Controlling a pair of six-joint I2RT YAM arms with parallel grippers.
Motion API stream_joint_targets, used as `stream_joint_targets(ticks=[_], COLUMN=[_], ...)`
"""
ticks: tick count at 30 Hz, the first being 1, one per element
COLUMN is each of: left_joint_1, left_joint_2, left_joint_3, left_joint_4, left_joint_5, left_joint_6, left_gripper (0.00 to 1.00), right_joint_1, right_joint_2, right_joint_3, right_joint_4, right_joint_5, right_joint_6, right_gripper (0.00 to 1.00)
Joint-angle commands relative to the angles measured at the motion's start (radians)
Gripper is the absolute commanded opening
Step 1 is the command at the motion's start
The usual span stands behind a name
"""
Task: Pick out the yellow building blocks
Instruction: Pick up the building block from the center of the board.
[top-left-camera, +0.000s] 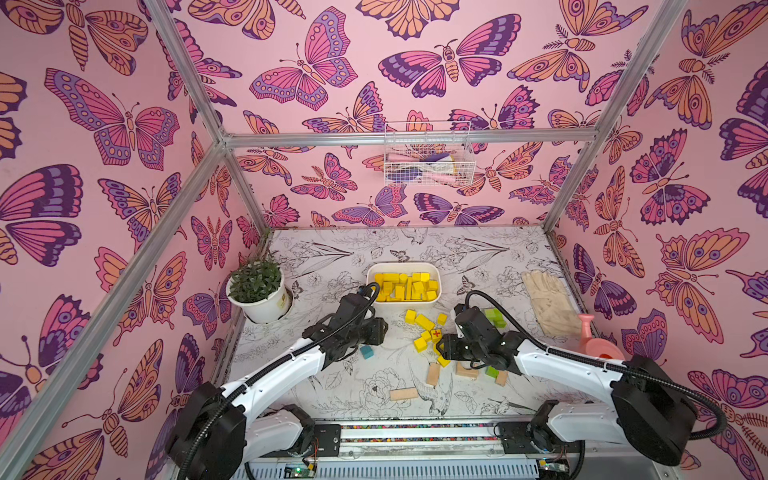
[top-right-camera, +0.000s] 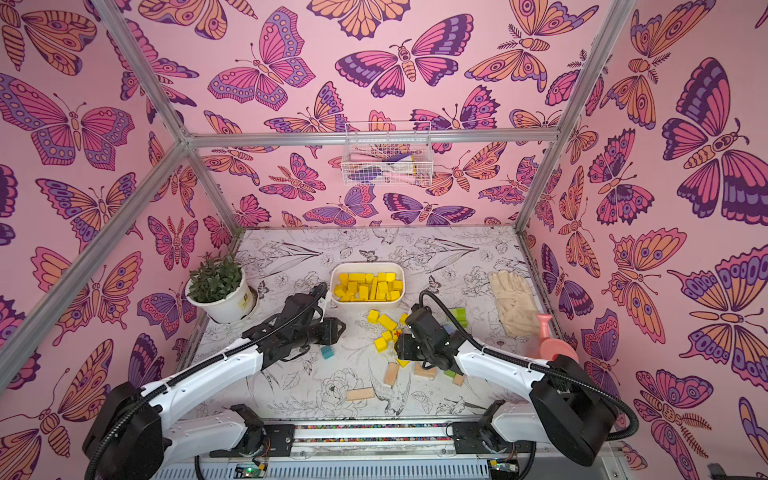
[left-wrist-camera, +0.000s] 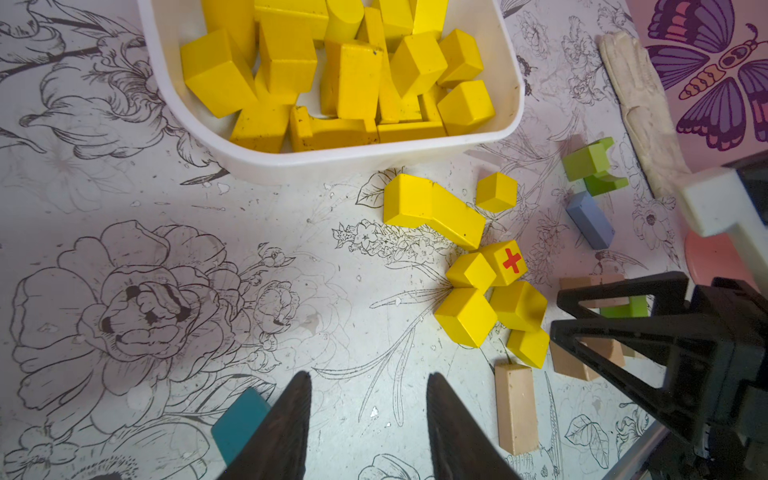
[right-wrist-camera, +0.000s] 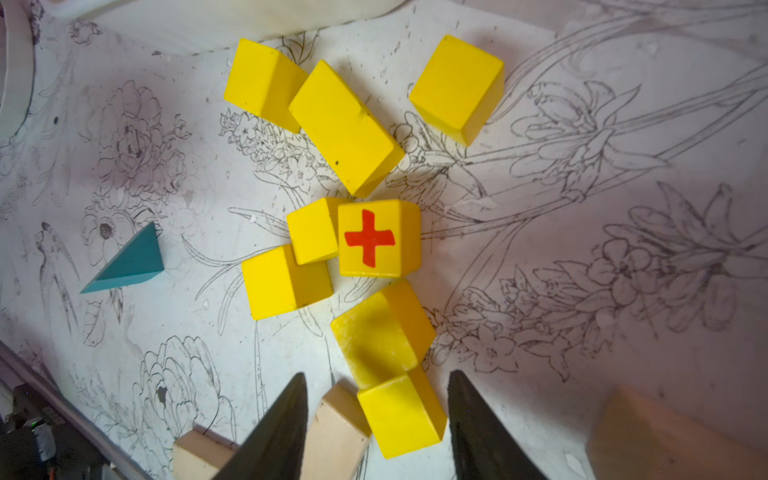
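On the flowered table (top-left-camera: 332, 374), most yellow building blocks (top-left-camera: 405, 286) fill the white tub (top-left-camera: 403, 303); a few lie loose just in front of it. The right gripper (right-wrist-camera: 378, 374) is above a small cube (right-wrist-camera: 401, 415), jaws parted and not yet gripping. It likely needs to come down and close squarely next, while the left gripper (left-wrist-camera: 370, 376) hangs open and empty.

Most yellow building blocks (left-wrist-camera: 357, 79) in white tub (left-wrist-camera: 332, 166), perhaps eight loose.

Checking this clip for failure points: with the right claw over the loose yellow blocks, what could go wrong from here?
1. The right claw is open above a small yellow cube, but a tan block appears to lie against that cube, below the jaws. Closing may pinch both.
2. A larger yellow block touches the cube, so lifting could drag or tip it.
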Motion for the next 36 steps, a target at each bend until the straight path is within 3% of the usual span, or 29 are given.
stream_joint_targets(ticks=[1,14,36], left_joint_1=[0.009,0.014,0.027], left_joint_2=[0.006,0.026,0.031], left_joint_3=[-0.012,-0.003,-0.005], left_joint_4=[0.018,0.019,0.019], left_joint_5=[0.013,0.025,0.036], left_joint_6=[-0.005,-0.006,-0.012], left_gripper=[0.46,0.46,0.46], right_joint_1=[0.005,0.031,0.095], right_joint_2=[0.034,0.141,0.154], right_joint_3=[0.042,0.108,0.146], right_joint_4=[-0.055,-0.042,-0.083], right_joint_5=[0.043,0.015,0.074], right_joint_6=[-0.011,-0.041,-0.056], right_gripper=[0.56,0.56,0.55])
